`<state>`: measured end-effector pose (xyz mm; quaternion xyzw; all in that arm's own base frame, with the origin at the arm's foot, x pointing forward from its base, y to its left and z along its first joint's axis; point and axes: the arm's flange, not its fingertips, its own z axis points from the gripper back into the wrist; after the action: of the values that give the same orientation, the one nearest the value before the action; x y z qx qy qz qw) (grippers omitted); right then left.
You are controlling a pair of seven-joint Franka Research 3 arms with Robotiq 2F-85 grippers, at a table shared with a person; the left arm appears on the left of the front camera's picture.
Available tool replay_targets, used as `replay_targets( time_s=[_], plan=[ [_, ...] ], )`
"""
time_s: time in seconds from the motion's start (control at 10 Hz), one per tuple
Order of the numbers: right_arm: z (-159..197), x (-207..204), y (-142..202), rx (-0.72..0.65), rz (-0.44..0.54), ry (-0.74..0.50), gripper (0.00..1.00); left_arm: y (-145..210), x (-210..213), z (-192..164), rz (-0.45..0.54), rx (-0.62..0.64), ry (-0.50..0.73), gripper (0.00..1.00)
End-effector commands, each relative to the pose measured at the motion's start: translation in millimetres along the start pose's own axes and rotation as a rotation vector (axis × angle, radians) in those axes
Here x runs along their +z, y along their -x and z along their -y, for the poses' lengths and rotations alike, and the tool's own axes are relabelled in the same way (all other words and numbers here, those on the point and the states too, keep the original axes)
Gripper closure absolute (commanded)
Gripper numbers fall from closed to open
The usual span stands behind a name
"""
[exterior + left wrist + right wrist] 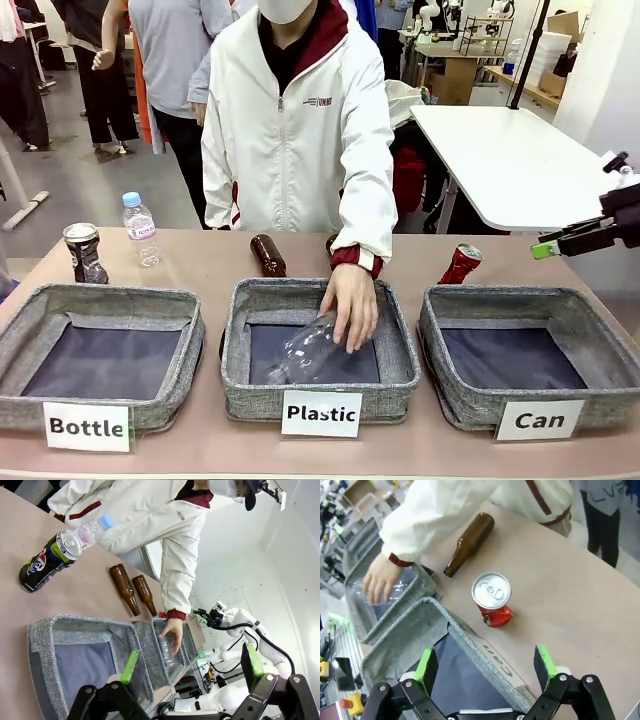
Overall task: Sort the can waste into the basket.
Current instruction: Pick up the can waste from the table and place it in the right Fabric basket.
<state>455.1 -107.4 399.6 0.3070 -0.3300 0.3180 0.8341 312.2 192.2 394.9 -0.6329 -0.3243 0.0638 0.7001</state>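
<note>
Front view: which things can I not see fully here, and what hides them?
- second brown bottle: mostly hidden behind the person's sleeve; only its end shows.
- clear plastic bottle: one end is covered by the person's hand.
- dark can: its print is too small to read.
- right gripper: seen side-on, so the gap between its fingers cannot be judged from this view.

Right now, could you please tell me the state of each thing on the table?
Red can, standing on table, dented.
Black can, upright on table.
Can basket, empty.
Bottle basket, empty.
Plastic basket, holds clear bottle under person's hand.
Brown bottles, lying down.
Small water bottle, upright, capped.
Left claw, open.
Right claw, open.
</note>
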Motion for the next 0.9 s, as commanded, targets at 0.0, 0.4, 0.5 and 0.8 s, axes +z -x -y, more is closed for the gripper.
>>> replay_targets(
  time_s=[0.0, 0.4, 0.5, 0.8],
  plan=[
    [-25.1, 16.9, 5.9, 0.019, 0.027, 0.038, 0.00, -0.5, -0.5, 1.2, 0.016, -0.018, 0.023, 0.00],
    [52.0, -28.2, -0.9, 0.360, 0.037, -0.102, 0.00, -0.5, -0.5, 1.2, 0.016, -0.018, 0.023, 0.00],
    [62.3, -36.6, -2.3, 0.443, 0.038, -0.109, 0.00, -0.5, -0.5, 1.2, 0.016, -0.018, 0.023, 0.00],
    [102.5, -69.5, -7.0, 0.546, 0.031, -0.164, 0.00, -0.5, -0.5, 1.2, 0.016, -0.018, 0.023, 0.00]
  ],
)
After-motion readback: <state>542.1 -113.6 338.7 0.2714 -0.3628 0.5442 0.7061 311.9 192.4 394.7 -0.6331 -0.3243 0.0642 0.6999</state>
